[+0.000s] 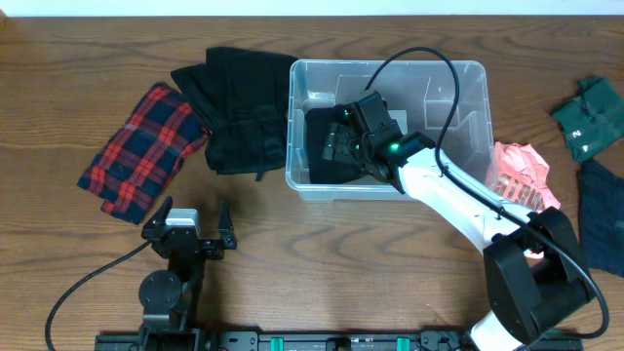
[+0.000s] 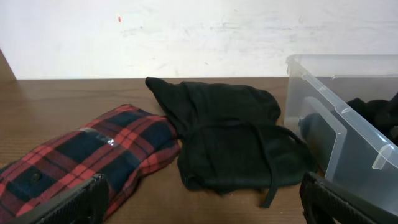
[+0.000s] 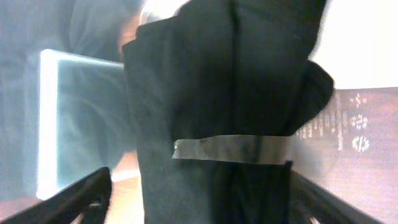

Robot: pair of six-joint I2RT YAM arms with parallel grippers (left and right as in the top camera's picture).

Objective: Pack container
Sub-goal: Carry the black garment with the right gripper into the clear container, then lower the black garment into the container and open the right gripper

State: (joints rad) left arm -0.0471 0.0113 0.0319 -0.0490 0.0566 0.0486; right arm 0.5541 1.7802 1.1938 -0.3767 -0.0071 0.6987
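The clear plastic container (image 1: 390, 65) stands at the middle back of the table; it also shows in the left wrist view (image 2: 323, 93). A folded black garment (image 1: 320, 148) with a strip of tape around it lies inside at the left. My right gripper (image 1: 353, 132) is down in the container right over this garment (image 3: 217, 112). Its jaws (image 3: 199, 202) are open on either side of the garment, with a gap on the left. The white label (image 3: 357, 127) on the base shows beside the garment. My left gripper (image 1: 192, 208) is open and empty near the front left (image 2: 202, 205).
A red plaid garment (image 1: 141, 146) (image 2: 93, 155) and a black garment (image 1: 239, 102) (image 2: 236, 137) lie left of the container. A pink garment (image 1: 522, 175), a green one (image 1: 590, 117) and a dark blue one (image 1: 604, 214) lie to the right.
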